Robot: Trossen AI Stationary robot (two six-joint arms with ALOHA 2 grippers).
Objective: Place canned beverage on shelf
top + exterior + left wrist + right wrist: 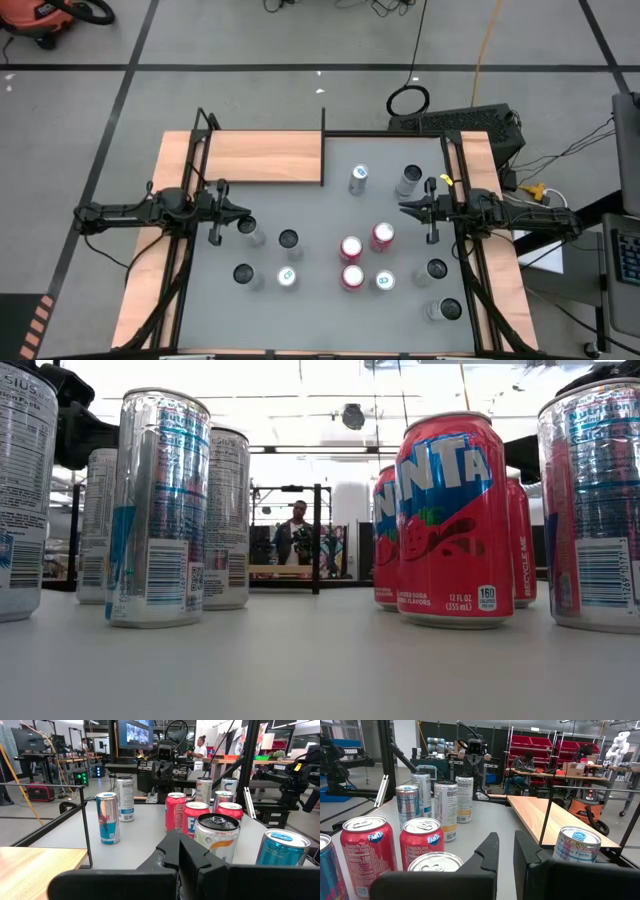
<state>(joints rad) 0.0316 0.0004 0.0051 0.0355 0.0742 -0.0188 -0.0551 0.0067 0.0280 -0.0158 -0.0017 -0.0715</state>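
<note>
A: Where is the shelf (265, 157) at this moment?

B: It lies at the far left part of the grey table (330, 215), a light wooden board with thin black posts. I see no can on it. In the right wrist view the board (555, 817) is beside a silver can with a blue top (575, 851), which stands on the table just outside the black rim.

A: And the cans, where are they?

B: All of them stand upright on the table. Three red cans (351, 248) are together near the middle, and in the low view the nearest red can (448, 520) fills much of the picture. Silver cans are spread around them, two near the far side (358, 179) and some along the near edge (287, 277).

A: What about the left gripper (243, 211)?

B: It is at the left side of the table, just beside a silver can (250, 229), next to the near edge of the shelf. Its fingers (172, 852) are pressed together and they hold nothing.

A: And the right gripper (404, 208)?

B: It is at the right side, pointing toward the middle, near the silver can (409, 180) at the far right. Its fingers (490, 851) stand very close together and have nothing between them.

A: Is somebody in the room?

B: Yes, a person (295, 532) shows far behind the table in the low view.
</note>
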